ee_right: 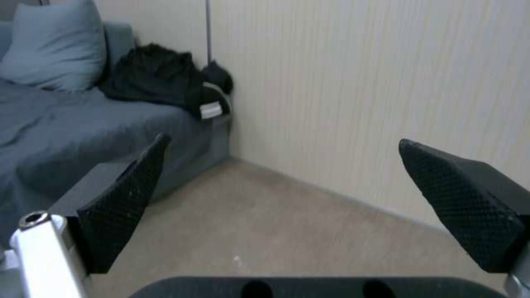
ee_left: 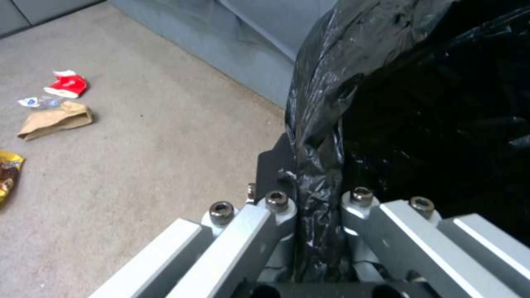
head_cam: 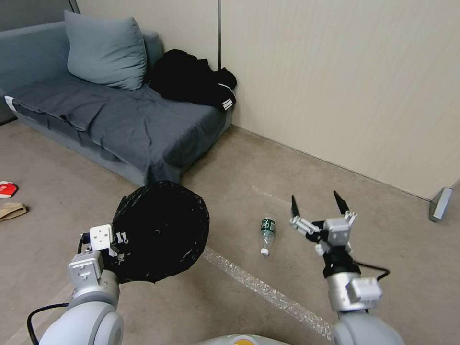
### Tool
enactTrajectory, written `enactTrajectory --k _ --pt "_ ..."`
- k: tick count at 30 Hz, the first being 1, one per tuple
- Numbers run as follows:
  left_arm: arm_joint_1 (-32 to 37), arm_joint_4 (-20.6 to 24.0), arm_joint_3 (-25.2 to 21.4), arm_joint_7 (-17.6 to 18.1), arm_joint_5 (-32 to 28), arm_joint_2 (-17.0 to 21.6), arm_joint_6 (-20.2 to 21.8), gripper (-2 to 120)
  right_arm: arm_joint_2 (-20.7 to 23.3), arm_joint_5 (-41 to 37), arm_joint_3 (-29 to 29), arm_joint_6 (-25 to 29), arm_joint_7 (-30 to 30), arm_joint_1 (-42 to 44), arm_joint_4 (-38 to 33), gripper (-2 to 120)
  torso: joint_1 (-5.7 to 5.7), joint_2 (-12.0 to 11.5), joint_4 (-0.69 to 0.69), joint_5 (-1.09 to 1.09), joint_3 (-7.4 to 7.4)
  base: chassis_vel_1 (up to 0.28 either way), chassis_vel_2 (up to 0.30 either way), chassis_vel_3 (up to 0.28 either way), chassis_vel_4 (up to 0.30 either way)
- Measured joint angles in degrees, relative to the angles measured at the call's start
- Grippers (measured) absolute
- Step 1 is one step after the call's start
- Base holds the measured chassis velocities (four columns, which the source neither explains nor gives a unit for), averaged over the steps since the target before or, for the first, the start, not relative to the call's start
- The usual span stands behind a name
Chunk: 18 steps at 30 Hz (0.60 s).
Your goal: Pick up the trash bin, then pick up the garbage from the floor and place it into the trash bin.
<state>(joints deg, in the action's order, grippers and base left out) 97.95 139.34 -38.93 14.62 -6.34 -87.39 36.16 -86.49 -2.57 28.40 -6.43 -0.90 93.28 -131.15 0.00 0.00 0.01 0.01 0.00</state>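
- Trash bin (head_cam: 163,225): glossy black bag all over, small white glints on the creases.
- Left gripper (ee_left: 317,182): silver-grey links, dark screw heads, black finger plate; white block on wrist.
- Right gripper (head_cam: 317,201): black fingers w/ fine mesh-textured pads (ee_right: 124,203), white/grey body.
- Bottle (head_cam: 267,234): clear, dark green label, white cap.
- Carton (ee_left: 67,84): red w/ white edge.
- Paper bag (ee_left: 54,120): plain brown.
- Wrapper (ee_left: 8,176): yellow, dark print.
- Small clear wrapper (ee_left: 37,101): whitish, blue spots.
- Floor (head_cam: 230,167): beige-brown, w/ a clear, shiny tape strip.
- Sofa (head_cam: 120,124): blue-grey, darker grey throw; cushion (head_cam: 105,50) blue-grey.
- Jacket (head_cam: 194,79): black, white stripes at hem.
- Wall (head_cam: 345,72): cream, faint vertical lines.
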Motion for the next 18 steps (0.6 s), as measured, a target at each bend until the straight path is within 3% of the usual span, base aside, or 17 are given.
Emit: enactTrajectory --k 3,7,18 --pt "-0.21 -0.58 -0.21 -0.22 0.56 -0.16 0.0 2 5.46 -6.78 -0.38 -6.39 -2.41 -5.0 1.2 100 0.0 0.0 0.0 0.0 0.0 0.0 0.0 0.0 0.0" --pt "-0.33 -1.35 -0.32 -0.24 1.03 -0.26 0.0 2 9.64 -11.94 -1.6 -10.38 -4.09 -8.39 3.18 100 0.0 0.0 0.0 0.01 0.0 0.0 0.0 0.0 0.0" --pt "-0.39 -2.7 -0.37 -0.3 2.02 -0.41 0.01 2 15.23 -20.3 -8.35 -14.55 -3.65 -17.62 12.39 100 0.0 0.0 -0.01 -0.01 0.0 0.0 0.0 0.0 0.0"
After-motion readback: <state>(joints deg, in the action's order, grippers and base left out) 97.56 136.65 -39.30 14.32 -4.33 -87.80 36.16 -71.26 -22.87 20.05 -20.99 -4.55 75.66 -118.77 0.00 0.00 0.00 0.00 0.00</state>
